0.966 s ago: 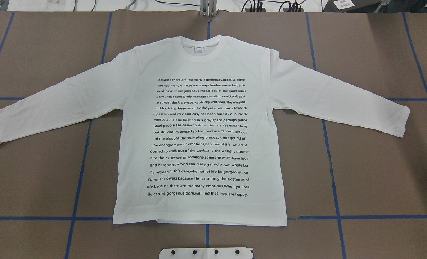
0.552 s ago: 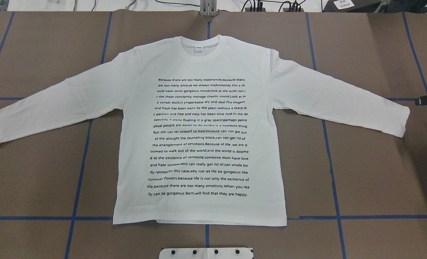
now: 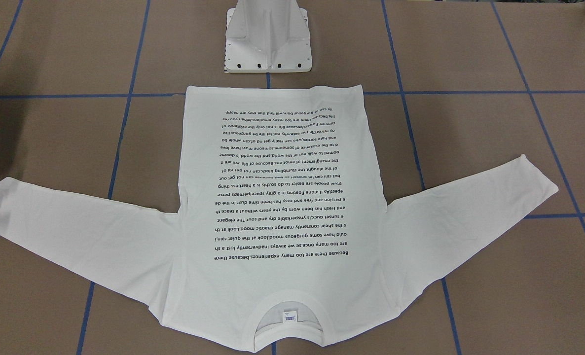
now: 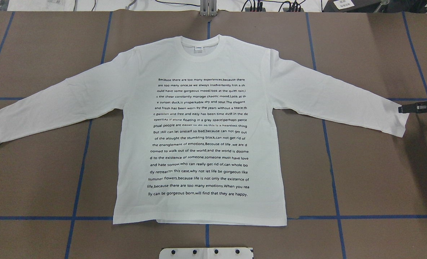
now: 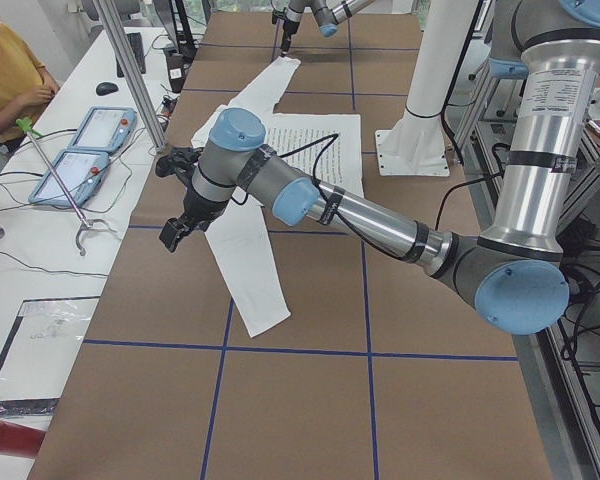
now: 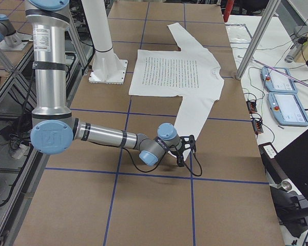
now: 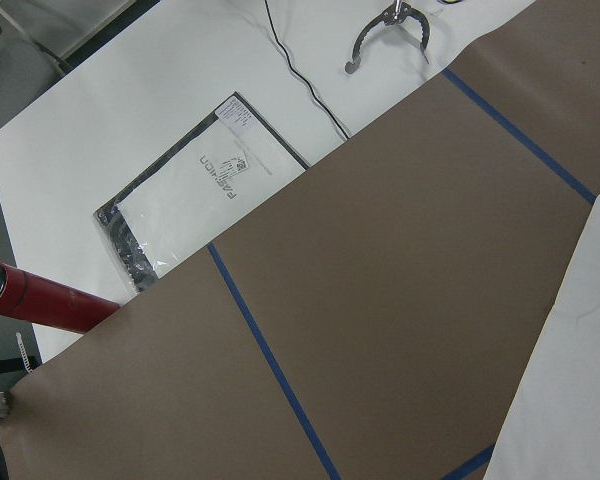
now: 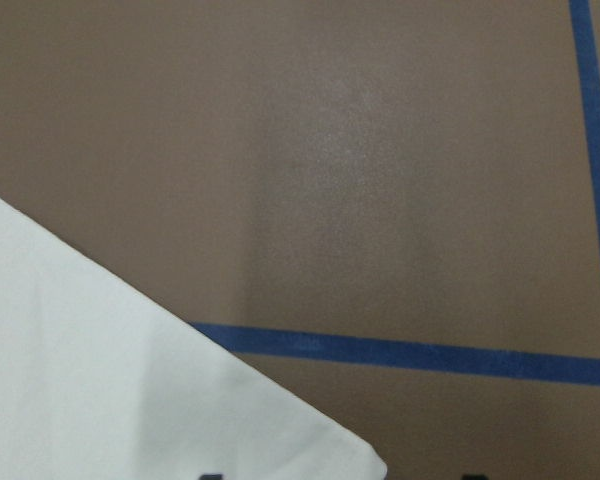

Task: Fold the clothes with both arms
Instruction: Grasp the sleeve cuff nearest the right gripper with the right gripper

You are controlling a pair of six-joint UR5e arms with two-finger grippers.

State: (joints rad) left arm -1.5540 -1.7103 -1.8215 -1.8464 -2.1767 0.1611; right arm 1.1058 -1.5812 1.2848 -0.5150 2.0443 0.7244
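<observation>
Starting at the left of the overhead view, the left sleeve of the white T-shirt runs out flat to the picture's edge. The left gripper appears only in the left end view, raised off the table beside that sleeve. Whether its pincer is released or clenched cannot be told. At centre, the shirt lies face up and spread flat on the brown-papered table. Its neck points away from the robot, its hem lies near the white pedestal base, and the block of black text is fully exposed. The right sleeve lies smooth out to its cuff. The right gripper sits low at the far corner of that cuff. The right wrist view shows two dark fingertips set apart at the bottom edge, with the cuff corner between them, so the pincer is released. Whether it touches the cloth is not clear.
</observation>
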